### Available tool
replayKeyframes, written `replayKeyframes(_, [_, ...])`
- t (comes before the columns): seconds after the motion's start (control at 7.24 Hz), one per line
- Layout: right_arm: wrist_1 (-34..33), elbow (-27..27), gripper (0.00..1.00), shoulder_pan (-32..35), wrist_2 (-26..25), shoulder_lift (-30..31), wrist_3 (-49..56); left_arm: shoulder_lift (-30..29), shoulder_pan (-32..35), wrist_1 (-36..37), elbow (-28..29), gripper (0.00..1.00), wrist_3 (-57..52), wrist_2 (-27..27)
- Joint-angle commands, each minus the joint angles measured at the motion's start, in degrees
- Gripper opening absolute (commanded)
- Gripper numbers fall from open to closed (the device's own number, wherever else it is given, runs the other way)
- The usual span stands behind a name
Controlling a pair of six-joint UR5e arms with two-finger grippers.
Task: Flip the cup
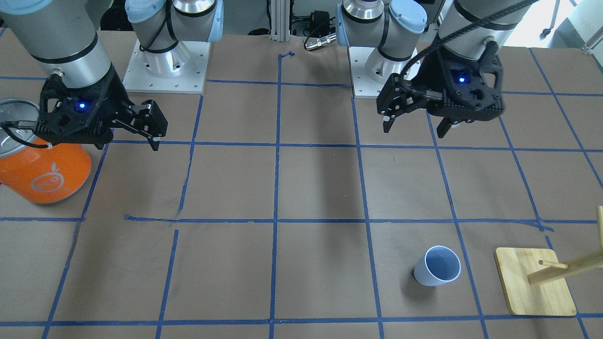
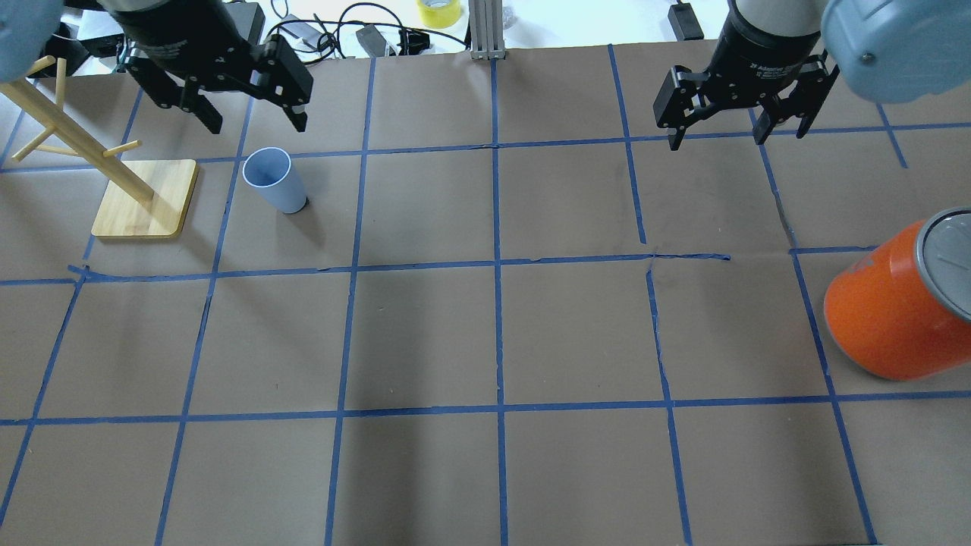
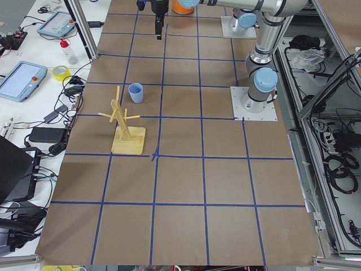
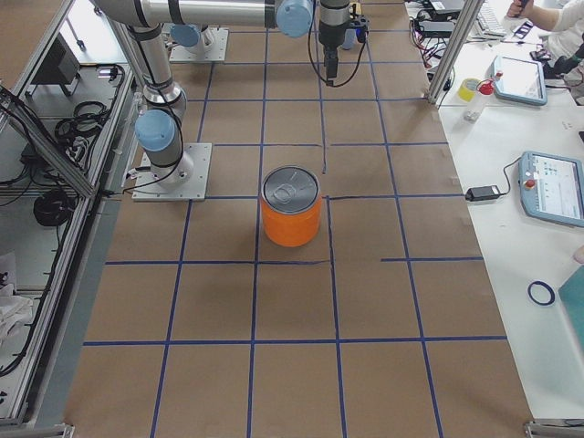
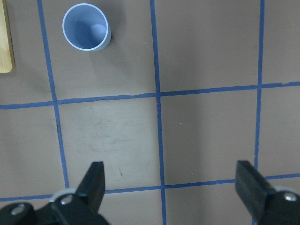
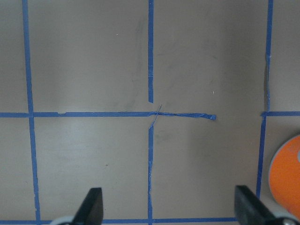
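Observation:
The cup (image 2: 274, 182) is a small pale blue tumbler standing upright, mouth up, on the brown table; it also shows in the front view (image 1: 438, 266) and in the left wrist view (image 5: 86, 33). My left gripper (image 2: 256, 125) is open and empty, hanging above the table a little to the robot's side of the cup; its fingers (image 5: 96, 180) are spread wide. My right gripper (image 2: 717, 139) is open and empty, far from the cup on the other half of the table, also seen in the right wrist view (image 6: 169, 202).
A wooden peg stand (image 2: 144, 197) on a square base stands close beside the cup, towards the table's left end. A big orange can (image 2: 895, 311) with a silver lid stands at the right end. Blue tape lines grid the table.

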State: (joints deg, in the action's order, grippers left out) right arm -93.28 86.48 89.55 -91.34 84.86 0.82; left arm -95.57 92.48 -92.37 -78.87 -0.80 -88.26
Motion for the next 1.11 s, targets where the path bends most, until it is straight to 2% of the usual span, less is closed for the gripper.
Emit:
replayKeyframes(0.0, [0.55,0.0,1.0,-0.08,0.02,0.04,-0.38,-1.63,4.2,4.11,-0.66,1.0,4.41,-0.86])
replayKeyframes(0.14, [0.21,0.0,1.0,-0.08,0.02,0.04,-0.47,-0.5,4.28,7.0,-3.11,1.0,3.71,-1.47])
replayKeyframes(0.28, [0.46,0.0,1.0,0.01,0.02,0.04,-0.56,1.42,4.29,7.9,-6.0,1.0,2.83,-5.21])
replayKeyframes(0.41, [0.38,0.09,1.0,0.01,0.02,0.04,-0.56,1.79,4.02,8.35,-6.9,1.0,0.3,-6.47])
replayKeyframes(0.55, [-0.14,0.09,1.0,-0.07,0.02,-0.05,-0.56,1.79,2.89,9.57,-6.74,1.0,-2.94,-6.13])
replayKeyframes(0.97, [-0.15,0.09,1.0,-0.08,0.2,-0.05,-0.38,1.88,0.87,9.76,-6.56,1.0,-2.27,-5.78])
